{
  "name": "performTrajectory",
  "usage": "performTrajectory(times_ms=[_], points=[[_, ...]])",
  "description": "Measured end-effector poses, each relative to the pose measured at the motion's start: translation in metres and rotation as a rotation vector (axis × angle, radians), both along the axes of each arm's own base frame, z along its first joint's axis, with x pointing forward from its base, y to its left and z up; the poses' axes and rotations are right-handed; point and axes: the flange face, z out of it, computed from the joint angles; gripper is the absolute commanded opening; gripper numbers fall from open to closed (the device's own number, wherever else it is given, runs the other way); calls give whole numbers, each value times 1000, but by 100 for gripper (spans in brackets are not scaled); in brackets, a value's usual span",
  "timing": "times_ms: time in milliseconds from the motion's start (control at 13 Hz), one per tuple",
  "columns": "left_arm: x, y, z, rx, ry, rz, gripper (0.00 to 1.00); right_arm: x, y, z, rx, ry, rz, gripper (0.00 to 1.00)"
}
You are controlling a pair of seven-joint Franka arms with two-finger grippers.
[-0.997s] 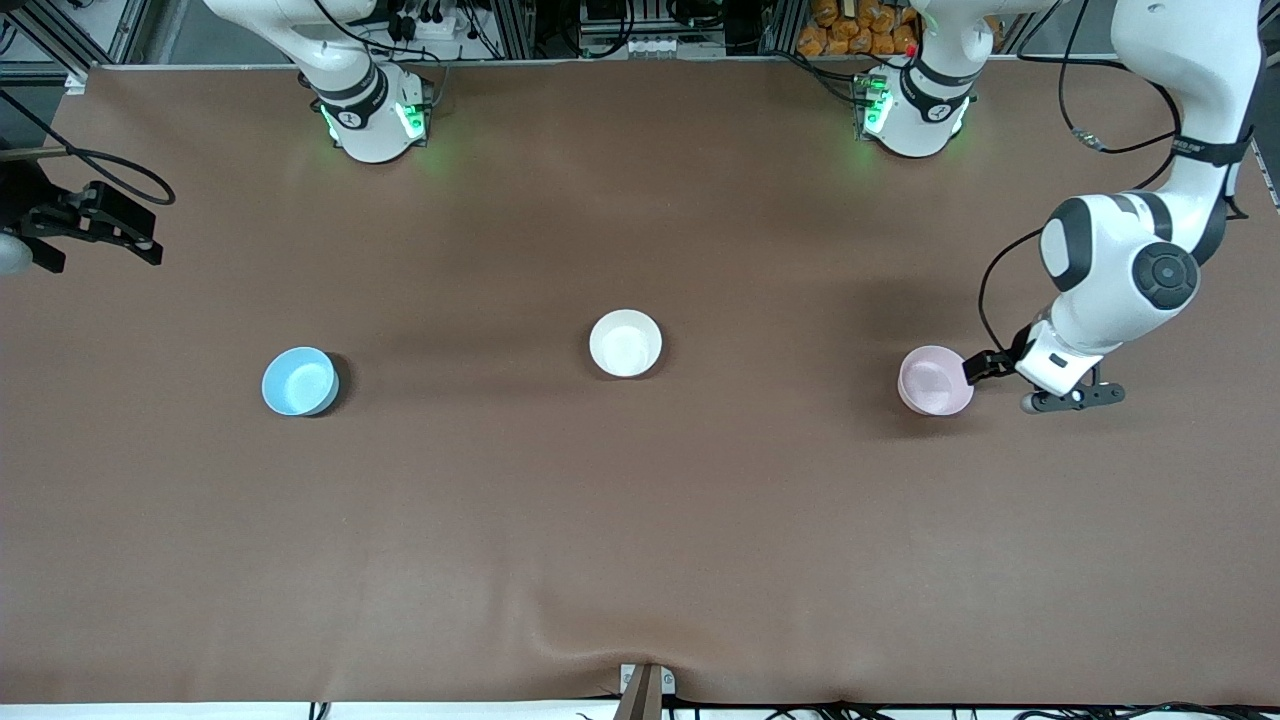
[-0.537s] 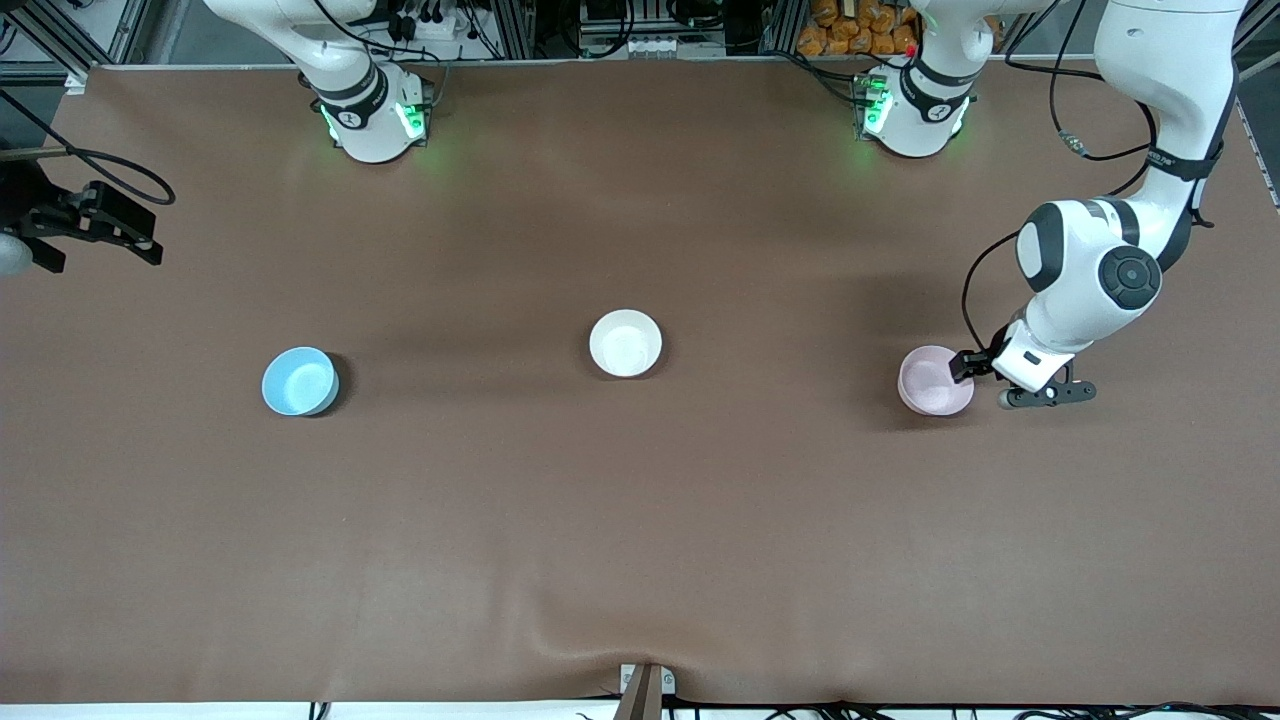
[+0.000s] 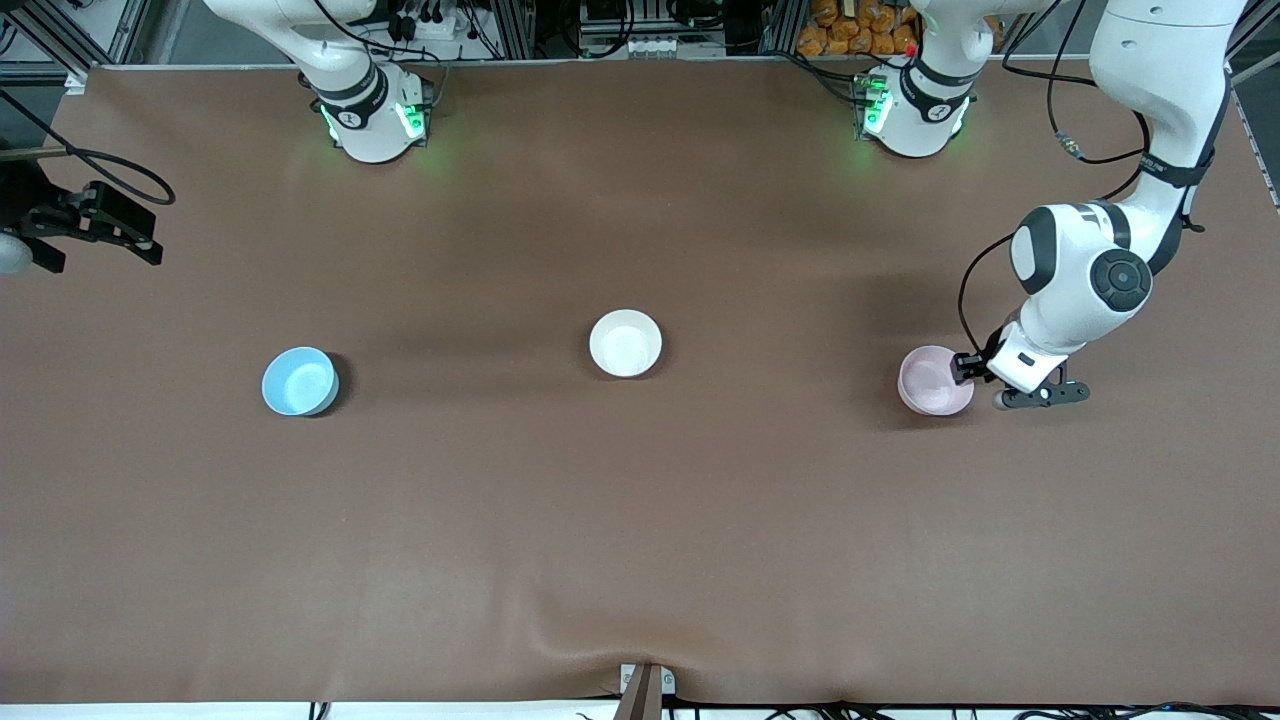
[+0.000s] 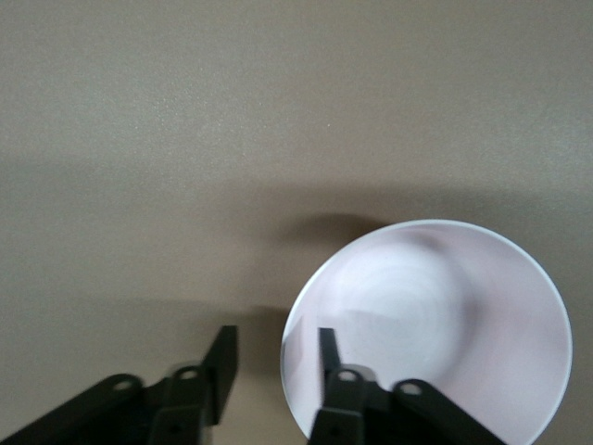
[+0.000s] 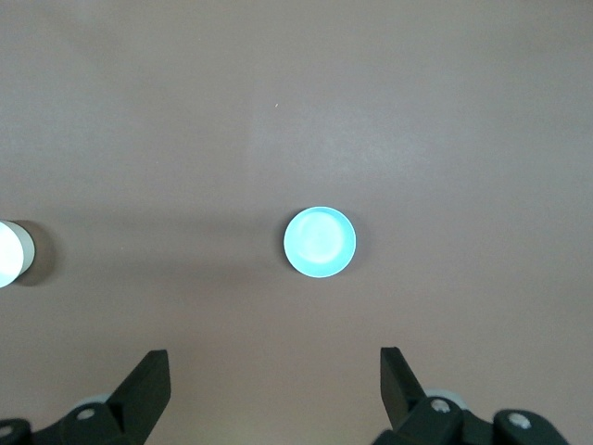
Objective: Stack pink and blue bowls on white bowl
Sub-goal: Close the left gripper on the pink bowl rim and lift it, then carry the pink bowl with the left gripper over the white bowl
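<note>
The pale pink bowl (image 3: 932, 380) sits on the table toward the left arm's end. My left gripper (image 3: 966, 369) is open at the bowl's rim. In the left wrist view the left gripper (image 4: 276, 348) straddles the rim of the pink bowl (image 4: 435, 324), one finger inside and one outside. The white bowl (image 3: 625, 343) sits mid-table. The light blue bowl (image 3: 299, 381) sits toward the right arm's end. My right gripper (image 3: 150, 235) waits high up and open. In the right wrist view the right gripper (image 5: 273, 389) is above the blue bowl (image 5: 320, 242).
The brown table cover (image 3: 640, 520) carries only the three bowls. The two arm bases (image 3: 375, 115) stand along the edge farthest from the front camera. The white bowl shows at the picture edge of the right wrist view (image 5: 11, 253).
My left gripper has moved in toward the pink bowl and now sits over its rim. The bowls and the right arm have not moved.
</note>
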Motion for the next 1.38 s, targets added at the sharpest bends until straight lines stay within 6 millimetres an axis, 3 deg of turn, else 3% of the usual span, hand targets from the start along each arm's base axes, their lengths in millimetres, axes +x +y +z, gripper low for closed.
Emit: performTrajectory(times_ms=[77, 153, 613, 767, 997, 1150, 1380], points=[[0, 0, 0, 0, -2, 0, 6, 0, 0, 0, 0, 0, 0, 100], [-1, 0, -1, 0, -3, 1, 0, 0, 0, 0, 0, 0, 0, 100], [4, 0, 16, 1, -43, 0, 0, 0, 0, 0, 0, 0, 0, 100], [8, 2, 39, 3, -77, 3, 0, 0, 0, 0, 0, 0, 0, 100], [6, 0, 87, 6, -89, -4, 0, 0, 0, 0, 0, 0, 0, 100], [3, -17, 116, -4, -85, -26, 0, 0, 0, 0, 0, 0, -1, 100], [5, -73, 146, -81, -70, -42, 0, 0, -1, 0, 0, 0, -1, 100]])
